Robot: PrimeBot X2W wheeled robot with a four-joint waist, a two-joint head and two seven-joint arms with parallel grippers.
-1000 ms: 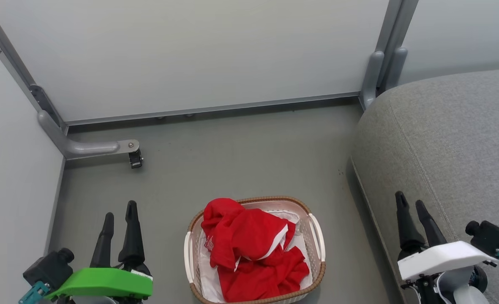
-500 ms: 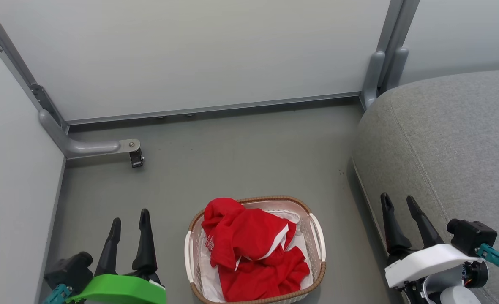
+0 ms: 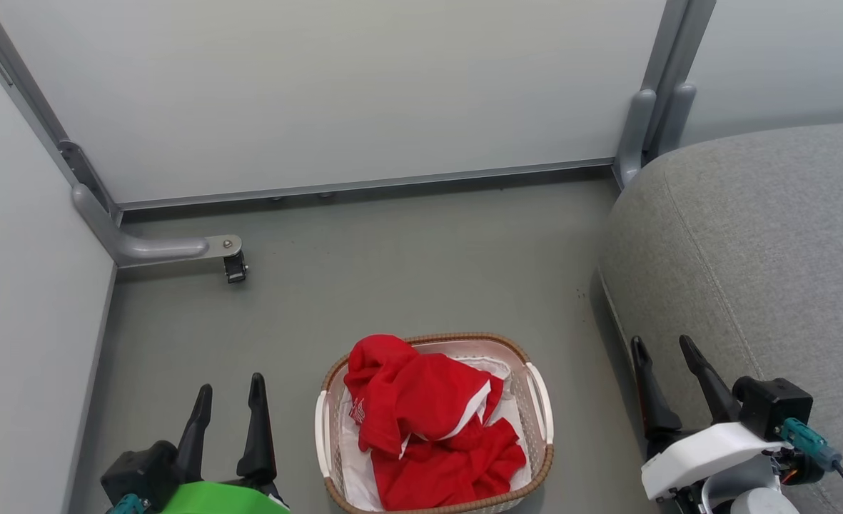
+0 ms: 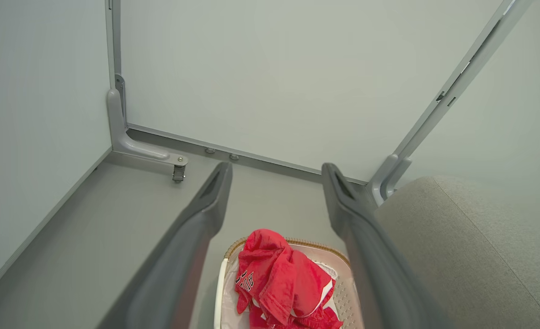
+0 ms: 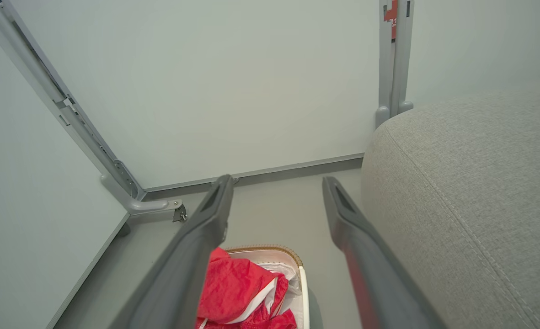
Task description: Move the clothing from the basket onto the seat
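The red clothing (image 3: 428,428) with white trim lies heaped in the basket (image 3: 539,400), a cream perforated tub with a brown woven rim, on the grey floor. The clothing (image 4: 276,283) and the basket (image 4: 340,297) lie between my left fingers in the left wrist view; the clothing (image 5: 240,292) and the basket (image 5: 302,288) show low in the right wrist view. The grey seat (image 3: 771,250) rises at the right. My left gripper (image 3: 230,400) is open, left of the basket. My right gripper (image 3: 662,350) is open, at the seat's left edge, right of the basket. Both are empty.
White partition panels (image 3: 335,93) close the back and the left side. A grey metal foot with a small caster (image 3: 234,268) juts onto the floor at the left. A grey post (image 3: 639,128) stands beside the seat's corner. Bare floor (image 3: 407,264) lies beyond the basket.
Both grippers have drawn inward toward the basket and lower in the head view, the left rightward, the right leftward. Both stay open. The clothing has not moved.
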